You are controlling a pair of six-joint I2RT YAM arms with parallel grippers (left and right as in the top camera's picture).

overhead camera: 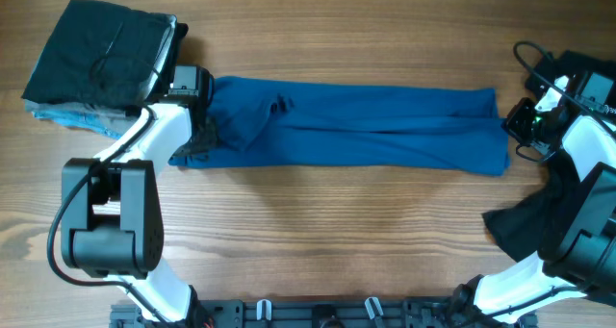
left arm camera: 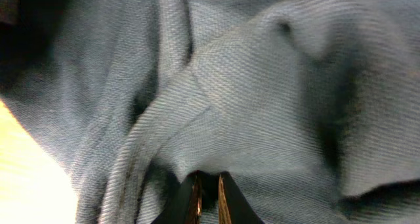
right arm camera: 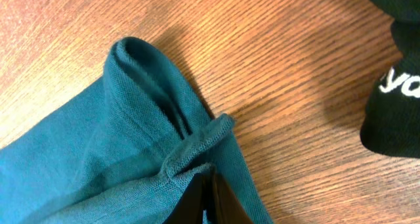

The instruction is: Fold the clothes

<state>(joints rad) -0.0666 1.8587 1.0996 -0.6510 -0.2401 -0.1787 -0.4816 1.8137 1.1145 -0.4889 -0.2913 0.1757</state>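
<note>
I see a pale wood table (overhead camera: 337, 232) with grain running side to side. It fills the whole overhead view, so nothing of the room beyond it shows. A dark mounting rail (overhead camera: 318, 314) runs along the near edge, where both arm bases sit.

The blue polo shirt (overhead camera: 356, 126) lies across the middle of the table as a long narrow band, folded lengthwise, flat towards the right and rumpled at the left end.

My left gripper (overhead camera: 200, 136) sits on that rumpled left end. In the left wrist view its fingertips (left arm camera: 197, 196) are drawn close together, pinching a ridge of the blue knit.

My right gripper (overhead camera: 515, 124) is at the opposite end. In the right wrist view its jaws are fully closed on the hemmed corner of the cloth, with bare wood just beyond.

A stack of black garments (overhead camera: 101, 54) rests in the far left corner, with something light blue (overhead camera: 77, 118) showing beneath it. Another black garment (overhead camera: 539, 227) with white lettering (right arm camera: 403, 86) lies by the right arm. Black cables (overhead camera: 539, 63) loop above the right wrist.
</note>
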